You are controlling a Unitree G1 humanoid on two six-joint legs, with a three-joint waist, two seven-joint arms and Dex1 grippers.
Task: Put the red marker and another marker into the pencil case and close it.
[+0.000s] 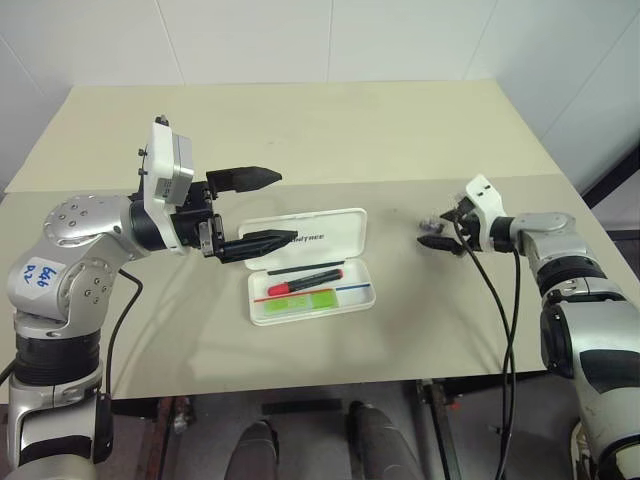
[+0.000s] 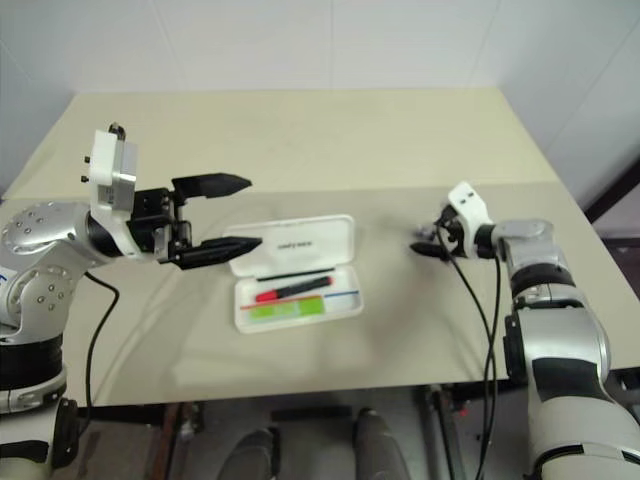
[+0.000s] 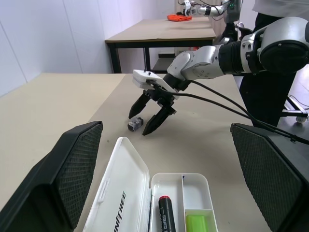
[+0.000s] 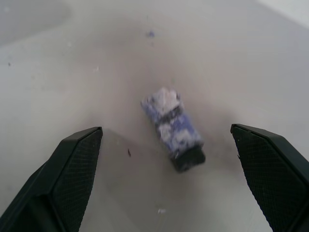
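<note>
I had the case (image 1: 308, 262) lying open near the middle of the table (image 1: 300, 130), lid flat on the far side, tray toward me. Both markers were already in the tray: the red marker (image 1: 305, 281) along its far compartment, cap toward my left, and the green marker (image 1: 302, 301) in the near compartment, each running along the case's length.

By my judgement the small object under my right gripper was still to be picked up before the closing, and that turned on the lid: its hinge ran left to right along the middle of the case, so the lid had to swing from the far side over toward me.

My left gripper (image 1: 262, 208) hung above the table with its fingers spread wide and nothing between them, pointing to my right, its lower finger just over the lid's left end. It was clearly the nearer arm to the case.

My right gripper (image 1: 441, 232) was well off to the right of the case, also wide open and empty, its tips straddling a small grey object (image 4: 173, 129) on the table without touching it. That thing was what my right gripper was about to grasp.

I reckoned the left should take the lid.
</note>
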